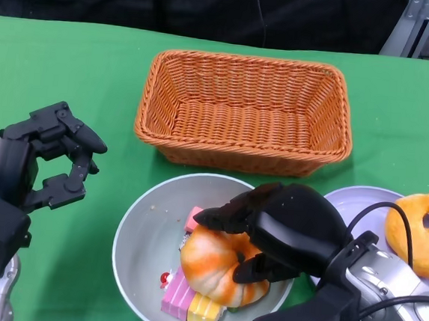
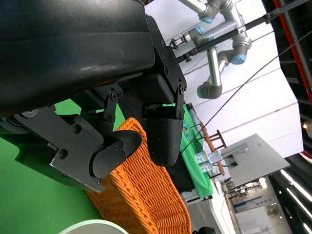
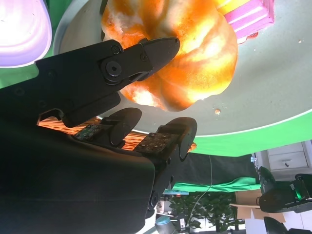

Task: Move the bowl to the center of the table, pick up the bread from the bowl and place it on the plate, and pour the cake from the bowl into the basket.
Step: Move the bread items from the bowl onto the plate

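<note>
**Bread reached for inside the bowl**

Green counter [image 1: 65,65] is carrying a wicker basket [image 1: 244,110] at 12 o'clock. At 6 o'clock, the right robot hand [image 1: 268,233] is reaching for the bread [image 1: 217,264] in the bowl [image 1: 142,229], beside cake [image 1: 187,299]. Plate [image 1: 354,199] is sitting at 4 o'clock. Left robot hand [image 1: 45,161] is hovering closed, holding nothing.

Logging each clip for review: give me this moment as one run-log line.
phase: bread pickup | right hand: reaching for bread in bowl | left hand: closed, idle | plate: holds one bread | basket: empty

The right robot hand [image 1: 268,233] reaches in low, fingers [image 3: 151,51] open round a bun (not yet grasping it). The left robot hand [image 1: 46,157] hovers empty, fingers closed.
</note>
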